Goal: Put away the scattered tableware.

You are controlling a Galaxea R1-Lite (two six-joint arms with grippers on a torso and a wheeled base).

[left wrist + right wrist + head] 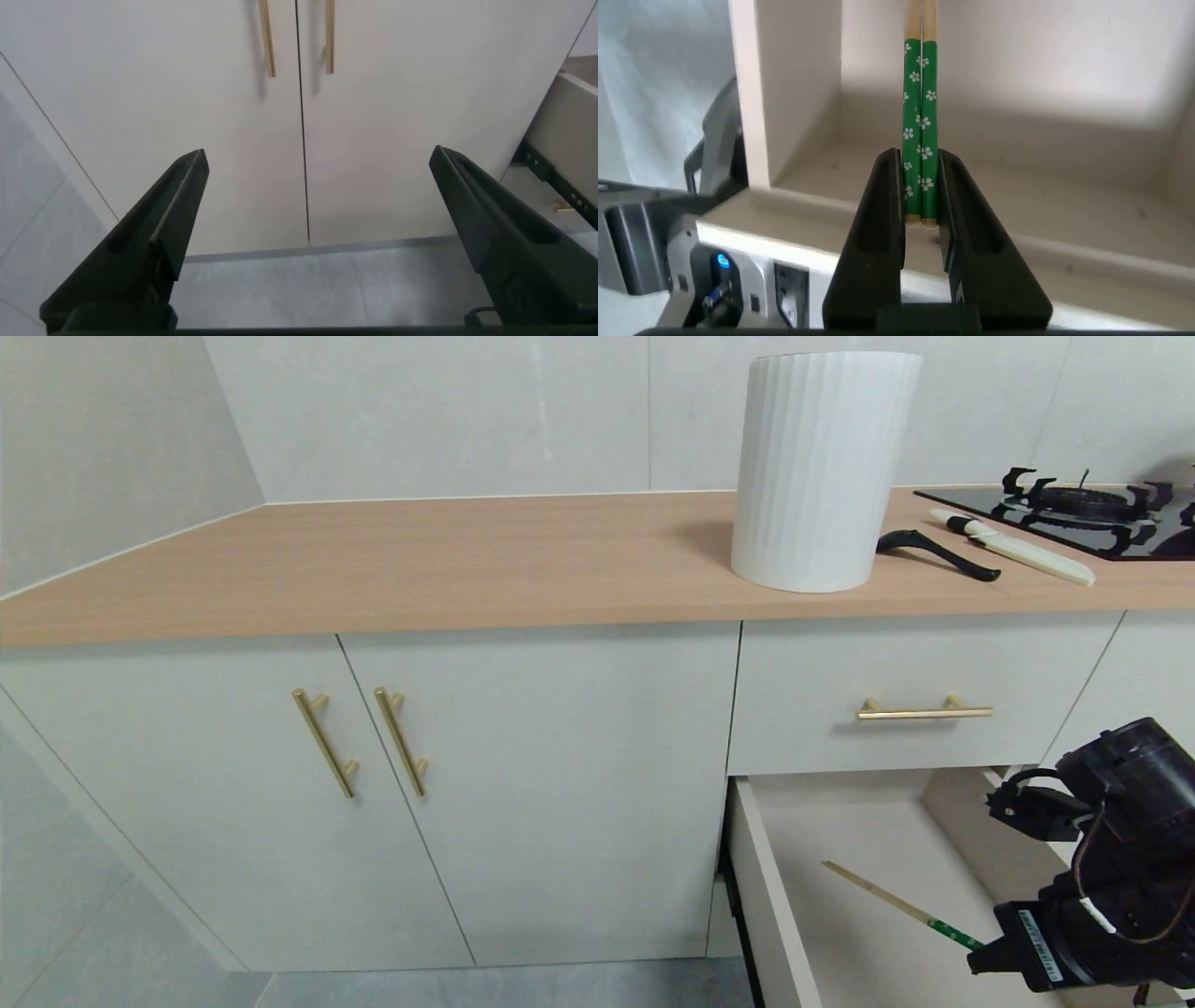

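Two chopsticks [921, 121] are clamped by the right gripper [921, 177] over the open drawer [767, 896]. Left gripper [318, 163] fingers are spread wide.

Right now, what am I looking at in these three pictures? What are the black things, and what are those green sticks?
This is a robot with two arms. The big picture comes from a camera on its head, looking down at a kitchen counter and cupboards. The two small pictures come from cameras on its wrists.

Each arm ends in a pinching tool, and those are the black things. The right tool is shut on a pair of chopsticks with green flowery ends. It holds them pointing into the open drawer. The left tool is open and holds nothing, and it faces the cupboard doors.

On the counter stands a tall white ribbed container. Beside it lie a black utensil and a pale knife, next to the stove.
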